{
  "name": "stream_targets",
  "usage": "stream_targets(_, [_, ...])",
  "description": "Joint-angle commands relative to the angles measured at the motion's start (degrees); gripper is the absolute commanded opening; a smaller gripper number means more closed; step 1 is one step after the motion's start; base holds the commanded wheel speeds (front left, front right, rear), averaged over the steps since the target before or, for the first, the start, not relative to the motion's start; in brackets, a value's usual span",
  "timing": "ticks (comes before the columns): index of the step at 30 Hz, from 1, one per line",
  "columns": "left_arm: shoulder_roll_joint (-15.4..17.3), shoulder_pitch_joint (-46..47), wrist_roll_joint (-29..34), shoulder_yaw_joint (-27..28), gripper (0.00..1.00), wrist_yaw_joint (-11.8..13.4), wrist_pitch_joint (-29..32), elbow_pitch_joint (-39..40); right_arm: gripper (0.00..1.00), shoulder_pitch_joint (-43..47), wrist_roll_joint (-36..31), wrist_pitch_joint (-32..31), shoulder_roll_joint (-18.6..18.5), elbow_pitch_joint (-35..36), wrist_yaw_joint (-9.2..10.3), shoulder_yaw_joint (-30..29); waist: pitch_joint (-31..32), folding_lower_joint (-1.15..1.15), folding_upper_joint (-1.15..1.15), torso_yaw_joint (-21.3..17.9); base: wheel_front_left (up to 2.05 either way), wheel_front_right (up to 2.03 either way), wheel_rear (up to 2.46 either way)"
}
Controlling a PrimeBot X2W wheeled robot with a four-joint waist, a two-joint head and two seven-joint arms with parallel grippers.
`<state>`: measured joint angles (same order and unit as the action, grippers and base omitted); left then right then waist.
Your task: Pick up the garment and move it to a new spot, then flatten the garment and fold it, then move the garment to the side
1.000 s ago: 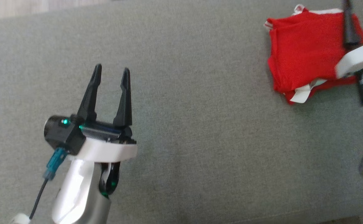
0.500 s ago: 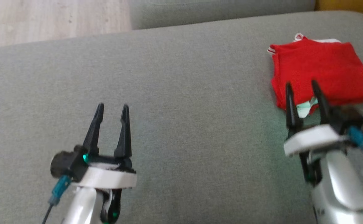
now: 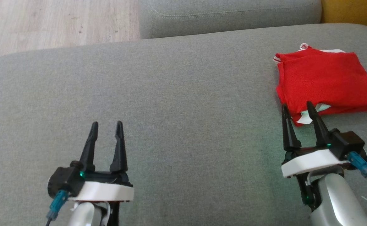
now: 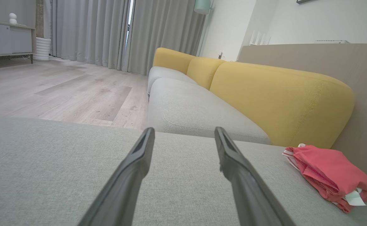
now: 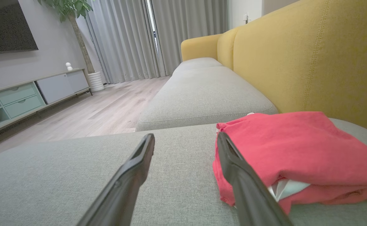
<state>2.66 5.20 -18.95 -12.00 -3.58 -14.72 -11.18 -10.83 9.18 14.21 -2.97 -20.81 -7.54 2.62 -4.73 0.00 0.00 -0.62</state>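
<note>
I see the folded red garment (image 3: 325, 81) at the upper right of the head view, lying on the grey sofa cushion (image 3: 183, 103) near the yellow backrest (image 5: 296, 56). My right fingers (image 3: 287, 128) stand spread at the lower right, holding nothing, with their tips at the garment's near edge. I cannot tell whether they touch it. My left fingers (image 3: 90, 144), lower left, are spread too, over bare cushion, well apart from the garment.
</note>
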Motion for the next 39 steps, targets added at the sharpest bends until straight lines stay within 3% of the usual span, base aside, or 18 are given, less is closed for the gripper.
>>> stream_targets(1, [0.21, 0.89, -0.25, 2.53, 1.00, -0.08, -0.28, 1.92, 1.00, -0.51, 0.49, 0.77, 0.08, 2.43, 0.05, 1.66, 0.04, 0.00, 0.00, -0.03, 0.00, 0.00, 0.00])
stream_targets(20, [0.21, 0.33, -2.55, 4.26, 1.00, 0.76, -0.28, 2.40, 1.00, -0.14, 1.44, 0.78, 0.09, 3.86, 0.05, 2.69, 0.72, 0.00, 0.00, -0.37, 0.00, 0.00, 0.00])
stream_targets(21, [0.00, -1.00, -2.34, 2.42, 0.00, 0.58, 0.00, 0.37, 0.00, 1.06, 1.00, 0.16, 0.01, 1.66, 0.00, 1.13, 0.73, 0.00, 0.00, -0.37, 0.00, 0.00, 0.00])
stream_targets(25, [-0.02, -2.05, -2.49, 2.36, 0.00, 0.54, 0.06, -2.78, 0.00, 2.29, 1.17, 0.03, 0.19, -1.35, 0.00, 1.10, 0.77, 0.00, 0.00, -0.38, 0.00, 0.00, 0.00])
stream_targets(39, [0.28, -1.72, -10.75, 3.81, 0.00, 0.04, 2.15, -2.85, 0.00, 2.58, 10.60, -2.09, -0.02, -0.42, 0.01, 0.22, 1.20, 0.00, 0.00, -0.27, 0.00, 0.00, 0.00])
